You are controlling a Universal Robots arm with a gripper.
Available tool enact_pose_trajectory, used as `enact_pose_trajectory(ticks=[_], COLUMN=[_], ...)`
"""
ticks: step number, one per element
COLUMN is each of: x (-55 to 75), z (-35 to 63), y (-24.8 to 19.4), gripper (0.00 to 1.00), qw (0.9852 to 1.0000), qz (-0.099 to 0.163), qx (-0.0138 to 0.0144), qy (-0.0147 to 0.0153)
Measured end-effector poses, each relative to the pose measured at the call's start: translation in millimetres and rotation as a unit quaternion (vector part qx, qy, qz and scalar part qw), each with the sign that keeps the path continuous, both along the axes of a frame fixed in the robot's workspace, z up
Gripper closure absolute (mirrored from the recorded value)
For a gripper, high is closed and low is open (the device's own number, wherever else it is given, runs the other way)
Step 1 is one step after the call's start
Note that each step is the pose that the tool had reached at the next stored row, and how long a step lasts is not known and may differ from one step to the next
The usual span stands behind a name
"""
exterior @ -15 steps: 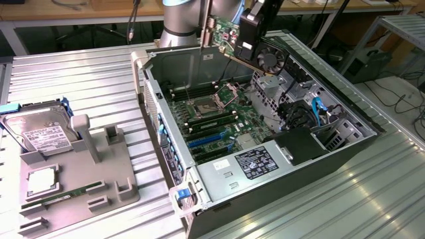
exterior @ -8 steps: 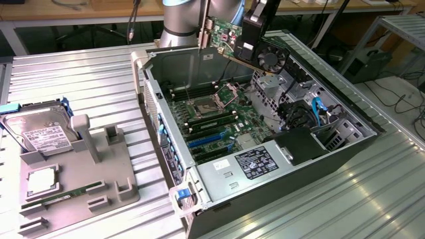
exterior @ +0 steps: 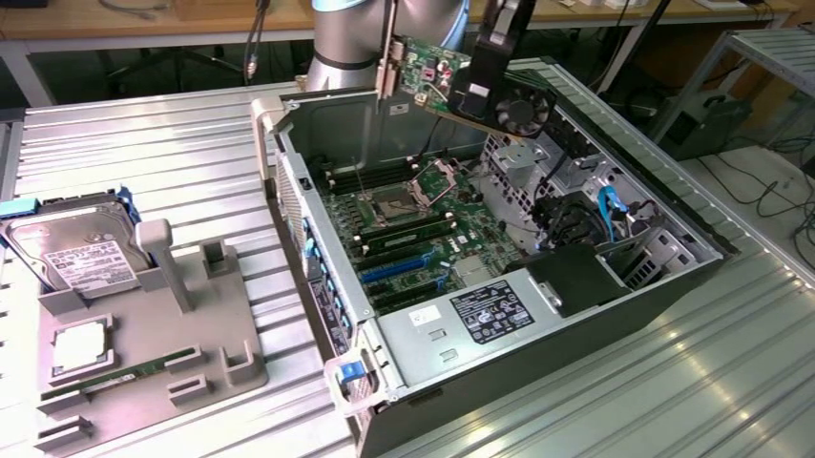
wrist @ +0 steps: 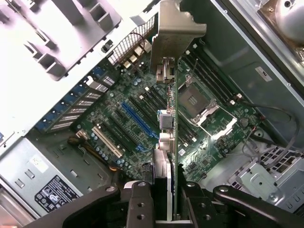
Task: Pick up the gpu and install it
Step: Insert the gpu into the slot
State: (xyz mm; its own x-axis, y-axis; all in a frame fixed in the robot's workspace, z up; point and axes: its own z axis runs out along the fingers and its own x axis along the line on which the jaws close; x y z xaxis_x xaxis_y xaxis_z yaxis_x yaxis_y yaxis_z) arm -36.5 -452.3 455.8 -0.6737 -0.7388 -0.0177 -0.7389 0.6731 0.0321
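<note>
One card in the grip, high over the open case (exterior: 675,250). The gripper (exterior: 482,84) is closed part-way on the gpu (exterior: 427,72), pinching the board across its thickness. The fan (exterior: 524,105) sits at one end and the silver bracket (exterior: 386,57) at the other, toward the exterior view's left.

The wrist view looks down the card's edge. The gpu (wrist: 167,123) runs away from the gripper (wrist: 164,209), one finger (wrist: 137,204) flat on either face and the bracket (wrist: 176,28) at the far end. The card hangs clear of the motherboard and touches nothing inside.

Notes for doing this step well, as I judge it:
- The long blue slot (wrist: 137,118) lies off to one side of the card's edge and at an angle to it, so the card is not lined up. It needs shifting sideways and turning about the vertical before it goes down.
- The card's edge now lies nearer the processor socket (wrist: 197,97) than that slot. Cross over at height and do not skim the board.
- The bracket must meet the rear wall with the blue tabs (exterior: 312,260). Bracket and connector edge should arrive together, with the card level.
- Loose cables (exterior: 609,212) lie beside the drive bay. Hold the fan end away from them.
- The grip looks narrow, so tilt is the risk. Move slowly.
</note>
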Motion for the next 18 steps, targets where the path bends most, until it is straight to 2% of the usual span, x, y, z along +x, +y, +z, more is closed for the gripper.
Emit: enact_pose_trajectory(ticks=[9,18], x=[0.0,0.0], z=[0.0,0.0], y=[0.0,0.0], gripper=[0.72,0.72], qw=[0.9989,0.9947], qz=[0.047,0.102], qx=[0.0000,0.0000], qy=[0.0000,0.0000])
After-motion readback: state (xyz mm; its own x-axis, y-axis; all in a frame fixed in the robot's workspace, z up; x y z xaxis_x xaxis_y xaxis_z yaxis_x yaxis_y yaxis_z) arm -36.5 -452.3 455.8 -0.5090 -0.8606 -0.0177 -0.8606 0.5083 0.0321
